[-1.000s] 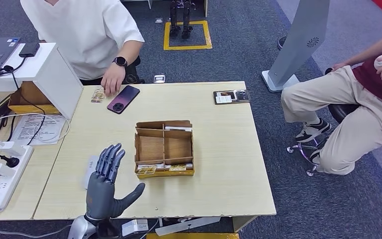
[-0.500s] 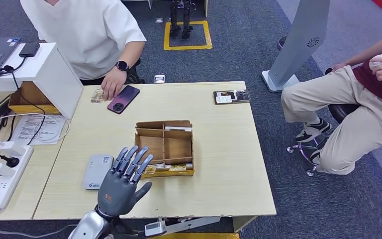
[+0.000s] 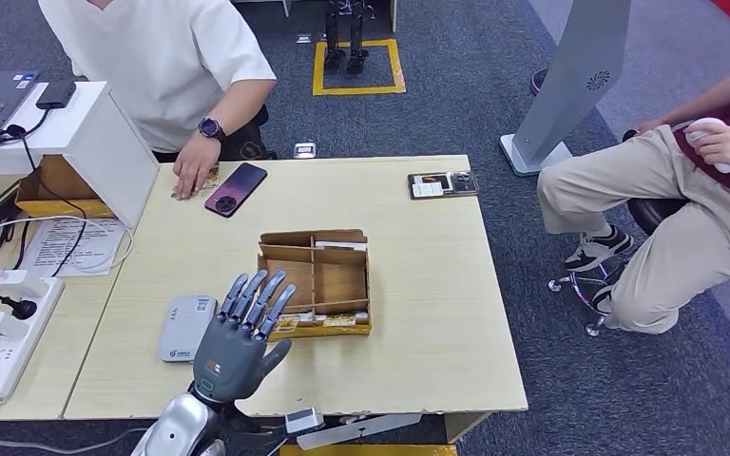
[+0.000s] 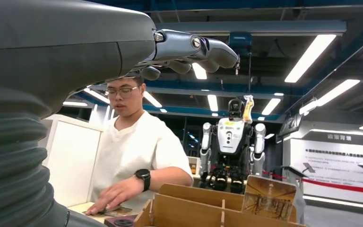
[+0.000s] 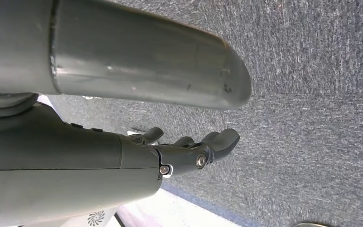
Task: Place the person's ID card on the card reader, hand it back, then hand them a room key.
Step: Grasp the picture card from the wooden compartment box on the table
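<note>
While the ID card [image 3: 207,177] lies flat on the table [image 3: 418,285] under the person's hand [image 3: 188,176], at the far edge beyond the wooden organizer box [image 3: 314,282], you should treat the first step as barely begun: the card has not yet been taken up. The phone [image 3: 236,189] lies just beside the card, on the box's side of it.

Note the left hand [image 3: 238,337]. It is raised over the near edge of the table, just beside the near left corner of the box, with fingers spread wide and nothing in them. The card reader [image 3: 186,327], a flat grey unit, sits on the table just beside the box's left side, next to the raised hand.

Note the right hand [image 5: 189,151]. It hangs over the carpet with fingers nearly straight and nothing visible in them; its wrist view shows it open.

The room keys appear to be the cards standing in the box; one [image 4: 269,197] shows upright in the left wrist view.

The next move likely calls for reaching the left hand past the box toward the card. Expect the person either to lift the card or to uncover it. A flat card on a table is hard to pick up, so favour a hand-to-hand pass.
</note>
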